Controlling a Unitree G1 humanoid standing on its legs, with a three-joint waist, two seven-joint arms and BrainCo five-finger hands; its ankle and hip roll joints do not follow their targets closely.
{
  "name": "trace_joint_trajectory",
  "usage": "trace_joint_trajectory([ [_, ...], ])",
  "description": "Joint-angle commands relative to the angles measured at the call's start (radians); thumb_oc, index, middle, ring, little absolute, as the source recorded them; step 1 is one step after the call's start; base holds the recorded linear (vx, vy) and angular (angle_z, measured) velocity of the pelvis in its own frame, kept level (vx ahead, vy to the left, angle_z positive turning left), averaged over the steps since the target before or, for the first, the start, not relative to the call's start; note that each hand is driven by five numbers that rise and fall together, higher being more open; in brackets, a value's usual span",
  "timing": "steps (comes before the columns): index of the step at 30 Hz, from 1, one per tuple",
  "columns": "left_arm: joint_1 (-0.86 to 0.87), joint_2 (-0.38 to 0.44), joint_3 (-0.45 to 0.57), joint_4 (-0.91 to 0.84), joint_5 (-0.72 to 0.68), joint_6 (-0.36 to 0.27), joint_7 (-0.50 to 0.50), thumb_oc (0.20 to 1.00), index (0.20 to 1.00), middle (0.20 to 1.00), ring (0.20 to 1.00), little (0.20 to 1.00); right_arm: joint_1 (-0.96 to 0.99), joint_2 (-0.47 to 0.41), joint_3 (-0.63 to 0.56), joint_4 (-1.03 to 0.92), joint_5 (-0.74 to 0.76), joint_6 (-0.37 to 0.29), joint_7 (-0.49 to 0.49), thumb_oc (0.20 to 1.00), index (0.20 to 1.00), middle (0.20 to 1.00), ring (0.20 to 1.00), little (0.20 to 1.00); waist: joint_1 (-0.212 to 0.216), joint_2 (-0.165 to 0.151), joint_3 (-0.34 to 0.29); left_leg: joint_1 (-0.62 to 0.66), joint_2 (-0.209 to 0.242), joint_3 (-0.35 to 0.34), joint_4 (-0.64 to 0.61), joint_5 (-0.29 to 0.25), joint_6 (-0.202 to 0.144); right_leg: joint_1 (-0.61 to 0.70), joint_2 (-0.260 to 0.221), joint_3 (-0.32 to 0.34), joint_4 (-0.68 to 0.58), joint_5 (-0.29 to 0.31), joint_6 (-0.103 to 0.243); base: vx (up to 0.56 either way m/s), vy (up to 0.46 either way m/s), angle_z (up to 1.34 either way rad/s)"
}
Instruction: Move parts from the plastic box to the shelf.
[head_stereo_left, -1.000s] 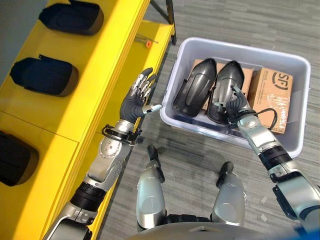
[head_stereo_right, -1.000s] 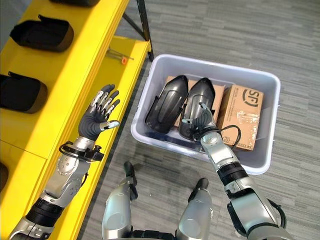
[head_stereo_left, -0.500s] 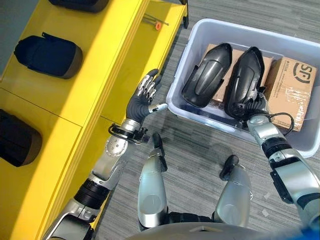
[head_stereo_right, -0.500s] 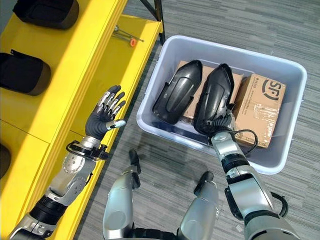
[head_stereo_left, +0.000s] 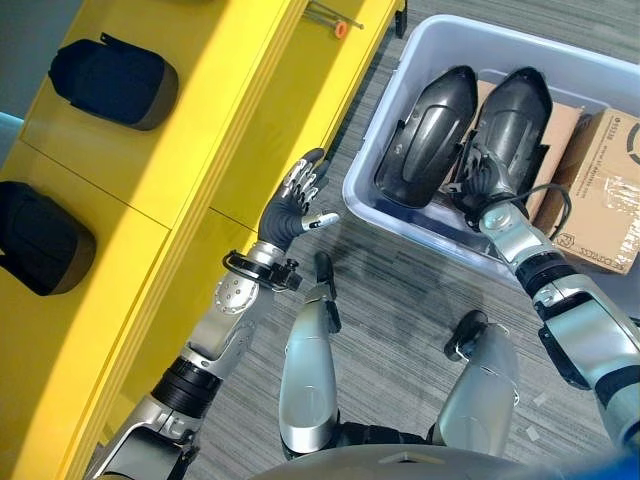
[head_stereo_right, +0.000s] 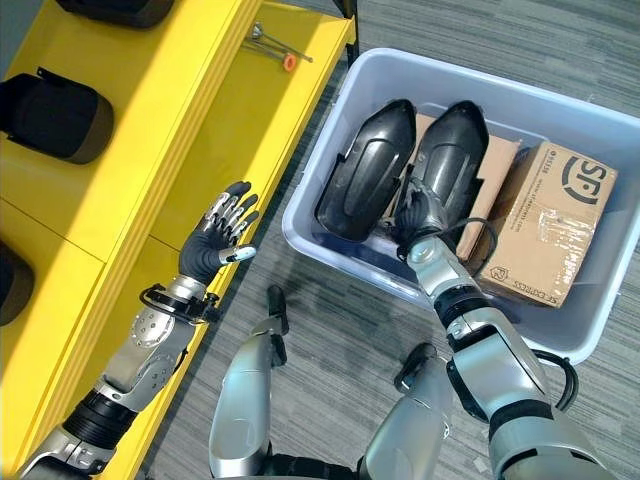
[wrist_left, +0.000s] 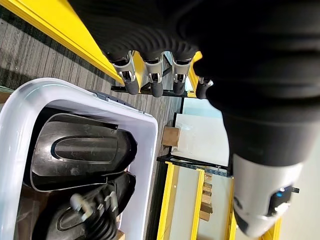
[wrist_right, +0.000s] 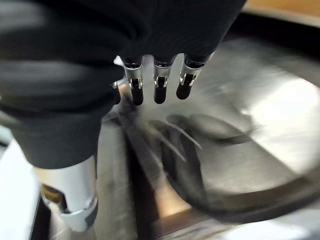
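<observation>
— Parts? Where?

— Two dark curved shells side by side in the pale plastic box (head_stereo_right: 300, 232), leaning on cardboard. Left part (head_stereo_right: 366, 170) beside right part (head_stereo_right: 455, 160), nearly touching along their lengths.

— And the right hand?

— Right hand (head_stereo_right: 418, 212) down inside the box, laid on the near end of the right part. From the wrist camera, fingers (wrist_right: 159, 87) straight and spread just above the glossy dark surface. Relaxed, not curled round anything.

— Anything else in the box?

— A brown cardboard carton (head_stereo_right: 555, 220) at the right end, just beside the right part, with tape across its top. More cardboard (head_stereo_left: 560, 125) under the two parts.

— Left hand?

— Left hand (head_stereo_left: 291, 205) raised in the gap between the box and the yellow shelf (head_stereo_left: 180, 150), palm turned toward the box, fingers extended and fanned, holding nothing. Close to the box's near-left corner, apart from it.

— On the shelf?

— Three dark parts (head_stereo_left: 112, 78) (head_stereo_left: 42, 236) already lying on the upper level, well apart from each other. On the lower level, at the far end, a small tool with an orange tip (head_stereo_right: 273, 49).

— Floor?

— Grey carpet (head_stereo_right: 330, 330) under box and shelf.
</observation>
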Motion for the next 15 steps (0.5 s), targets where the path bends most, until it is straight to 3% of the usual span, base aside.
trace_joint_trajectory([
  [1,-0.032,0.004,0.008,-0.040,0.006,-0.041,-0.018,1.000,1.000,1.000,1.000,1.000,-0.061,0.010,-0.001,-0.046,-0.092,-0.025,-0.001,1.000,1.000,1.000,1.000,1.000,0.016,0.004,-0.014,0.003,0.005,-0.012,0.141,-0.190,0.008,-0.019,0.049,-0.006,-0.023,0.063,-0.032,0.00,0.000,0.00],
  [6,-0.030,0.001,0.016,-0.034,0.010,-0.030,-0.036,1.000,1.000,1.000,1.000,1.000,-0.067,0.042,0.031,-0.083,-0.133,0.043,-0.057,1.000,1.000,1.000,1.000,1.000,0.021,0.005,-0.014,-0.002,0.006,-0.010,0.154,-0.195,0.012,-0.026,0.048,-0.008,-0.009,0.059,-0.034,0.01,-0.001,0.00],
  [9,-0.031,-0.001,0.008,-0.030,0.009,-0.033,-0.044,1.000,1.000,1.000,1.000,1.000,-0.071,0.039,0.031,-0.066,-0.166,0.075,-0.176,1.000,1.000,1.000,1.000,1.000,0.021,0.006,-0.014,0.005,0.005,-0.009,0.148,-0.194,0.012,-0.019,0.052,-0.009,-0.017,0.063,-0.033,0.00,0.000,0.00],
  [12,-0.029,0.001,-0.007,-0.030,0.010,-0.048,-0.033,1.000,1.000,1.000,1.000,1.000,-0.064,0.015,0.010,-0.084,-0.246,-0.021,-0.293,1.000,1.000,1.000,1.000,1.000,0.012,0.006,-0.014,0.006,0.007,-0.005,0.135,-0.188,0.013,-0.019,0.062,-0.006,-0.033,0.071,-0.027,0.00,0.000,0.00],
  [15,-0.036,0.001,-0.019,-0.032,0.014,-0.059,-0.009,1.000,1.000,1.000,1.000,1.000,-0.046,0.006,-0.020,-0.233,-0.290,-0.064,-0.410,1.000,1.000,1.000,1.000,1.000,-0.003,0.005,-0.014,0.004,0.016,0.012,0.106,-0.159,0.021,-0.027,0.081,-0.009,-0.067,0.101,-0.034,-0.08,0.003,-0.02],
])
